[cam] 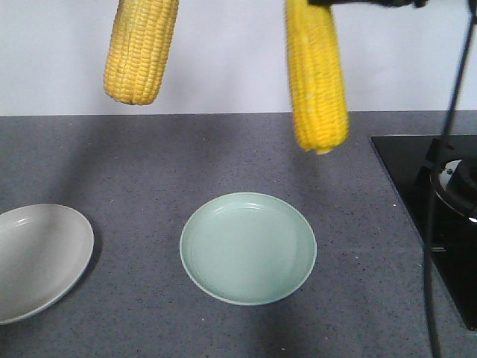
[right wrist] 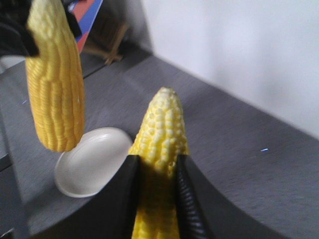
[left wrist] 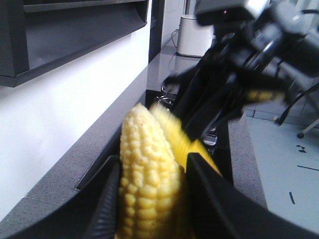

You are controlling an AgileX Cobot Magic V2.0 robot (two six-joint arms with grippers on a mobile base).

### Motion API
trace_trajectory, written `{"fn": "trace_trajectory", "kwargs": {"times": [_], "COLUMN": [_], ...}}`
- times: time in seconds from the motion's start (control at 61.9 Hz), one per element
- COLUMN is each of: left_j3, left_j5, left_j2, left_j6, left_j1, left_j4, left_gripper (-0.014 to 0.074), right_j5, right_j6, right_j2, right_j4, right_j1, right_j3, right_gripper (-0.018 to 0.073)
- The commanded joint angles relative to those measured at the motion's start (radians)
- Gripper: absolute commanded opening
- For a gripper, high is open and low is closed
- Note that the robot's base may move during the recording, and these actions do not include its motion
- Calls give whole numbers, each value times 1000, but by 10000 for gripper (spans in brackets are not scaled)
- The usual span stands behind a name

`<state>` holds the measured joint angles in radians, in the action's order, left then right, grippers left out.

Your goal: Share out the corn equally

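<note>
**Desk:** What do your arms have?

**Me:** One cob each. My left gripper (left wrist: 149,199) is clamped on a corn cob (left wrist: 147,174), black fingers (left wrist: 107,199) pressed to both sides, tip sticking out past them. From the front that left cob (cam: 141,48) hangs in the air above the grey countertop (cam: 149,156), over the stretch between the two plates.

**Desk:** And the right?

**Me:** My right gripper (right wrist: 157,194) is clenched on the other corn cob (right wrist: 162,134) the same way, ribbed pads (right wrist: 187,199) tight against the kernels. In the front view that right cob (cam: 317,74) dangles blunt end down, above and behind the pale green plate (cam: 247,247).

**Desk:** Anything on the plates?

**Me:** The green one sits mid-counter. The off-white plate (cam: 37,257) lies at the left edge, part cut off. A black cooktop (cam: 432,194) is at the right, with a dark cable (cam: 440,171) hanging in front of it.
</note>
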<state>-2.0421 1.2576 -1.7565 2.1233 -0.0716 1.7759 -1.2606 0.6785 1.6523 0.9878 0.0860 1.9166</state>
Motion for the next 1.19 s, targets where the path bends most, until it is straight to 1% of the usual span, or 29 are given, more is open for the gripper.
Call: {"fn": "trace_trajectory", "kwargs": {"times": [0.0, 0.097, 0.161, 0.291, 0.388, 0.468, 0.581, 0.711, 0.84, 0.937, 0.953, 1.082, 1.179], "left_j3": [-23, -22, -22, -22, -22, -22, -22, -22, -22, -18, -12, 51, 133], "left_j5": [105, 105, 105, 105, 105, 105, 105, 105, 105, 105, 105, 105, 105], "left_j2": [51, 51, 51, 51, 50, 50, 49, 49, 49, 48, 48, 49, 51], "left_j6": [24, 24, 24, 24, 24, 24, 24, 24, 24, 24, 24, 24, 24], "left_j1": [12, 35, 51, 80, 102, 118, 142, 170, 196, 211, 212, 236, 251], "left_j4": [6, 6, 6, 6, 6, 6, 6, 6, 6, 6, 6, 6, 6], "left_gripper": [-6, -6, -6, -6, -6, -6, -6, -6, -6, -6, -6, -6, -6], "right_j5": [3, -3, -4, 0, 8, 24, 43, 23, -20, -30, -30, -22, -16], "right_j6": [5, 2, -3, -6, -9, -11, -43, -46, -46, -55, -60, -101, -117], "right_j2": [35, 109, 161, 272, 336, 370, 396, 401, 401, 401, 401, 401, 399], "right_j4": [13, -60, -135, -256, -270, -277, -303, -333, -361, -385, -385, -396, -400], "right_j1": [77, 156, 209, 271, 289, 288, 288, 288, 288, 288, 288, 288, 288], "right_j3": [25, 25, 25, 25, 25, 25, 25, 25, 25, 25, 25, 25, 26], "right_gripper": [-6, -6, -6, -6, -6, -6, 4, 52, 165, 307, 340, 517, 580]}}
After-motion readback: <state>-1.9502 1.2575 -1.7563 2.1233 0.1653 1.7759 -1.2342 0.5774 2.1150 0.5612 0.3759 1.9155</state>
